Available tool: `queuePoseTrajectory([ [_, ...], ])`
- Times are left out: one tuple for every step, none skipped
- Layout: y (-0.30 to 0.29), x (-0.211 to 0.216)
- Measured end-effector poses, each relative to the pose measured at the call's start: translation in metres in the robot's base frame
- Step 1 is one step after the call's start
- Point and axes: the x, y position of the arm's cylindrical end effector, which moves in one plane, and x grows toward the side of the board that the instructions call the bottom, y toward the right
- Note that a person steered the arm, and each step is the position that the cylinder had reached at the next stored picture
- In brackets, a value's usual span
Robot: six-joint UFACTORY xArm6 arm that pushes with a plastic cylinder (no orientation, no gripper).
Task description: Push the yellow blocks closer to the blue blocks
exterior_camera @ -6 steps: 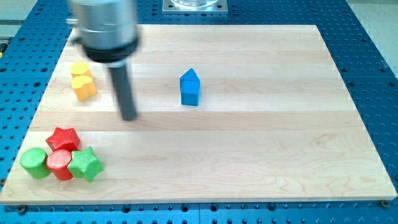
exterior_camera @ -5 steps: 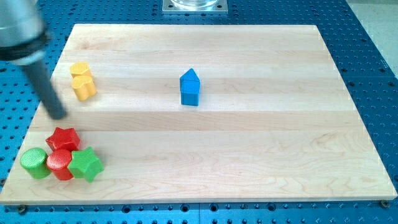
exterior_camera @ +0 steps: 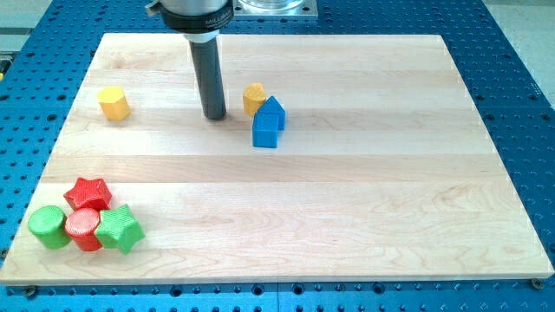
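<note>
Two blue blocks, a triangle and a cube, stand together near the board's middle. A small yellow block (exterior_camera: 253,98) sits against their upper left side, touching them. A second yellow block, hexagonal (exterior_camera: 114,103), lies alone far to the view's left. My tip (exterior_camera: 215,115) rests on the board just left of the small yellow block, a short gap away, and well right of the hexagonal one.
A cluster at the view's bottom left holds a red star block (exterior_camera: 88,192), a red cylinder (exterior_camera: 83,226), a green cylinder (exterior_camera: 48,226) and a green star block (exterior_camera: 120,229). The wooden board (exterior_camera: 364,217) is edged by a blue perforated table.
One yellow block has gone from the left pair to the blue blocks' upper left side. My tip moved from the board's left edge to just left of that block.
</note>
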Motion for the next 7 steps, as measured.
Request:
queuePoseTrajectory([
  [-0.017, 0.027],
  [0.021, 0.049],
  [0.028, 0.063],
  [0.096, 0.055],
  [0.007, 0.059],
  [-0.064, 0.044],
  [-0.155, 0.037],
])
